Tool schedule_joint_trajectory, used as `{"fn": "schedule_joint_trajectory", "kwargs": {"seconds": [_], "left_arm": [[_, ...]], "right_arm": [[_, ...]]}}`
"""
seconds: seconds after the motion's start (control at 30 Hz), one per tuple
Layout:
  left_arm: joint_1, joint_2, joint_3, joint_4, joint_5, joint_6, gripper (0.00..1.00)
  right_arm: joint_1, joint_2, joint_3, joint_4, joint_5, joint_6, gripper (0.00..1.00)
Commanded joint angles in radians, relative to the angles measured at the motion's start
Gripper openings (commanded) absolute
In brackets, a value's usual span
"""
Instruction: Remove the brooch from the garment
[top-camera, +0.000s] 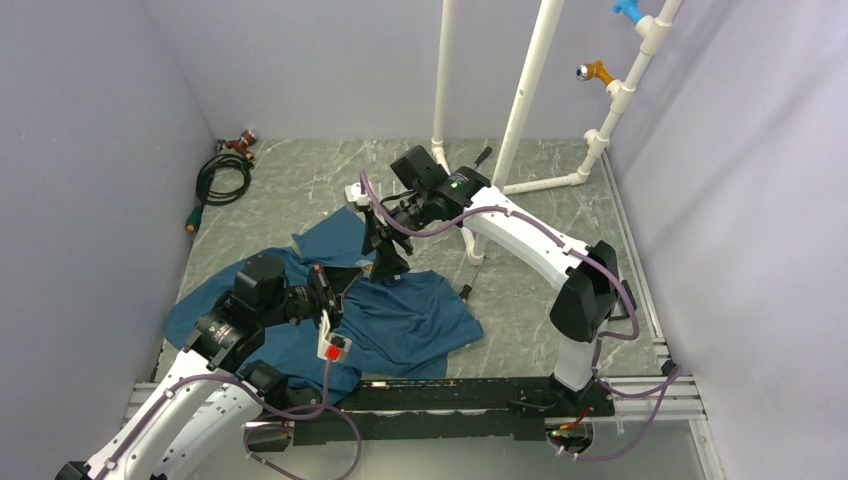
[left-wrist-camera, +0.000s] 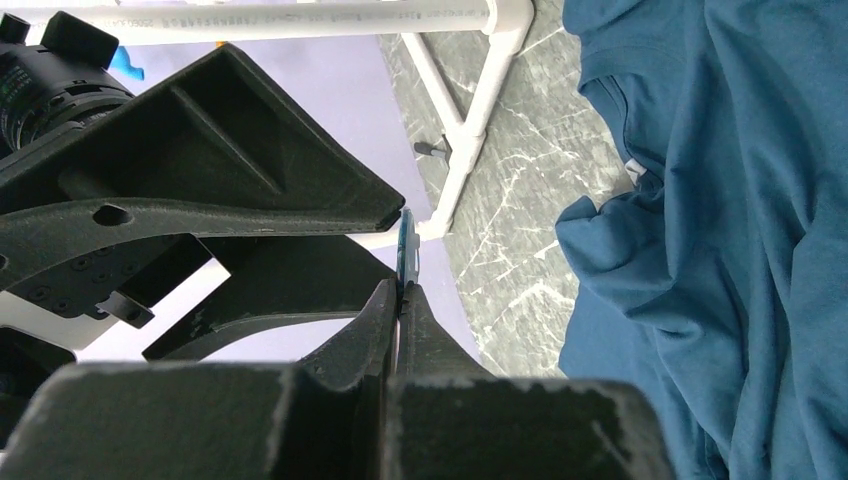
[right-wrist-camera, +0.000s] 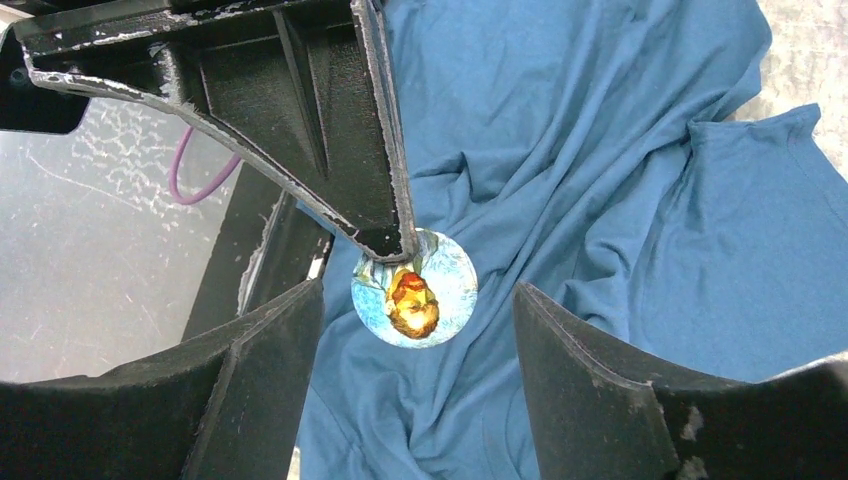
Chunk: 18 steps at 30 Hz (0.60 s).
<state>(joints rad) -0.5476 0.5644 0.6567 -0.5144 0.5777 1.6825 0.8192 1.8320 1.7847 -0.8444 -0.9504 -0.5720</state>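
Note:
The brooch (right-wrist-camera: 414, 288) is a small round disc with a pale blue face and an orange portrait. My left gripper (left-wrist-camera: 402, 285) is shut on its rim, and the disc shows edge-on (left-wrist-camera: 405, 245) between the closed fingertips. It hangs above the garment (right-wrist-camera: 600, 200), a teal-blue T-shirt lying crumpled on the floor (top-camera: 400, 320), and looks clear of the cloth (left-wrist-camera: 720, 250). My right gripper (right-wrist-camera: 418, 292) is open, with one finger on each side of the brooch and not touching it. In the top view both grippers meet over the shirt's upper edge (top-camera: 365, 270), and the brooch is partly visible there.
A white pipe frame (top-camera: 520, 100) stands at the back right, its base tubes on the grey marbled floor (left-wrist-camera: 470, 130). A coiled black hose (top-camera: 222, 180) lies at the back left. A black rail (top-camera: 450, 395) runs along the near edge.

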Motion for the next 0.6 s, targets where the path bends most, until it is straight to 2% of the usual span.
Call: {"fn": "schedule_joint_trajectory", "kwargs": {"seconds": [0.0, 0.13, 0.33, 0.43, 0.57], "left_arm": [[-0.008, -0.006, 0.023, 0.001, 0.019, 0.035, 0.0], [-0.009, -0.001, 0.027, 0.0, 0.016, 0.035, 0.0], [-0.011, 0.01, 0.035, -0.003, 0.014, 0.034, 0.0], [-0.011, 0.012, 0.036, -0.007, 0.016, 0.033, 0.0], [-0.012, 0.015, 0.038, -0.011, 0.013, 0.033, 0.0]], "right_arm": [[0.005, 0.013, 0.04, 0.002, -0.015, -0.032, 0.72], [0.005, 0.021, 0.043, -0.007, -0.022, -0.031, 0.68], [0.005, 0.014, 0.034, 0.002, -0.027, -0.04, 0.54], [0.005, 0.007, 0.027, 0.015, -0.023, -0.035, 0.55], [0.006, 0.009, 0.03, 0.015, -0.022, -0.031, 0.6]]}}
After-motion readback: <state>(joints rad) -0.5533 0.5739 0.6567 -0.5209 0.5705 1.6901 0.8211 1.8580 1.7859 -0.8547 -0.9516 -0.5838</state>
